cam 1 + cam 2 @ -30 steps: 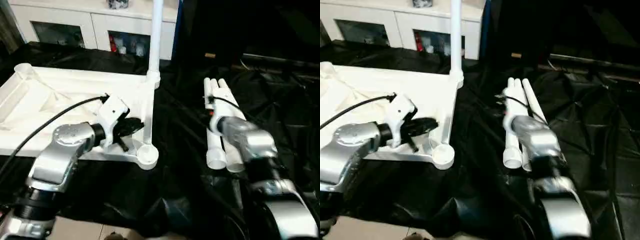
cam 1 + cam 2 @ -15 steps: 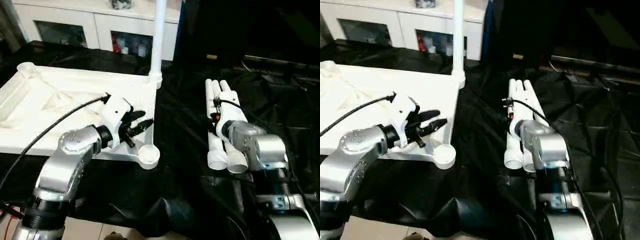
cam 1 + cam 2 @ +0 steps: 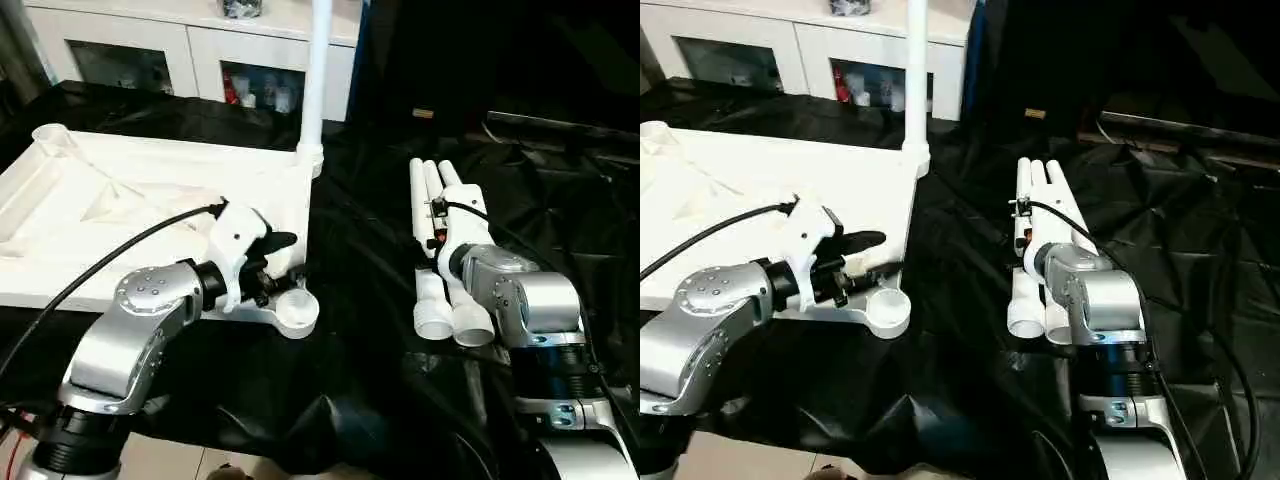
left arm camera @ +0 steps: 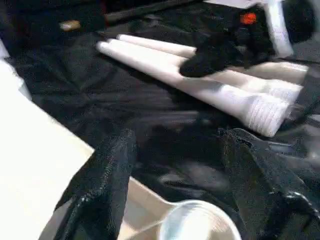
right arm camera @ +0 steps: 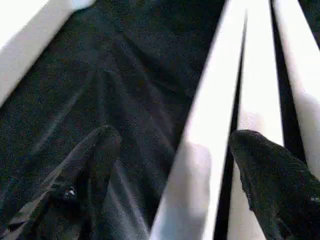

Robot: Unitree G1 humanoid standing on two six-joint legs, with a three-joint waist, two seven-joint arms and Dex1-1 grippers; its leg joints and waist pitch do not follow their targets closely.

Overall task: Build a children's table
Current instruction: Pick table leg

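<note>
The children's table top lies upside down on black cloth, ribbed side up. One white leg stands upright in its far right corner socket. The near right corner socket holds nothing. My left gripper hovers just above that socket, open and empty; in the left wrist view its fingers straddle the socket. Three loose legs lie side by side to the right. My right gripper is open over them, its fingers standing either side of the leftmost leg, holding nothing.
A white cabinet with glass doors stands behind the table top. Crinkled black cloth covers the floor between the table top and the legs. A black cable runs along my left forearm.
Both grippers have opened from nearly shut. My left gripper has moved toward the near right corner socket. The right elbow has drawn back while its gripper stays over the loose legs.
</note>
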